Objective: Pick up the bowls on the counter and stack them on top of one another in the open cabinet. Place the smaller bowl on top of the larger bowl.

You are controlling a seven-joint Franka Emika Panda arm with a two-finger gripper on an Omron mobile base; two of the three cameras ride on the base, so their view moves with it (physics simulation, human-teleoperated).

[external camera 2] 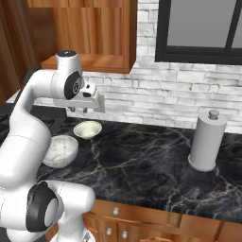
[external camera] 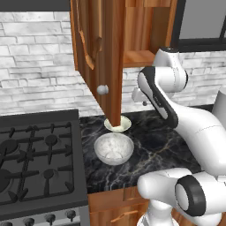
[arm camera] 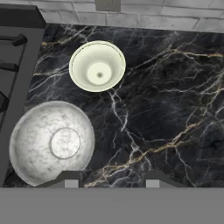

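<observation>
The smaller bowl [external camera: 119,125] [external camera 2: 88,129] [arm camera: 97,66], cream and plain inside, sits on the black marble counter [external camera: 154,145] [external camera 2: 142,156] [arm camera: 166,109] near the brick wall. In the left base view the cabinet door partly hides it. The larger bowl [external camera: 114,148] [external camera 2: 60,150] [arm camera: 51,143], speckled grey-white, stands just in front of it, beside the stove. My gripper [external camera: 144,103] [external camera 2: 78,110] [arm camera: 109,180] hovers above the counter, to the right of both bowls, pointing down. It is open with nothing between its fingers. The cabinet [external camera: 139,57] [external camera 2: 94,33] hangs above with its door [external camera: 106,57] swung out.
A black gas stove [external camera: 35,163] [arm camera: 13,65] borders the counter on the left. The door's silver knob [external camera: 102,89] juts out above the bowls. A grey canister [external camera 2: 206,141] stands on the counter at the right, below a dark window [external camera 2: 198,28].
</observation>
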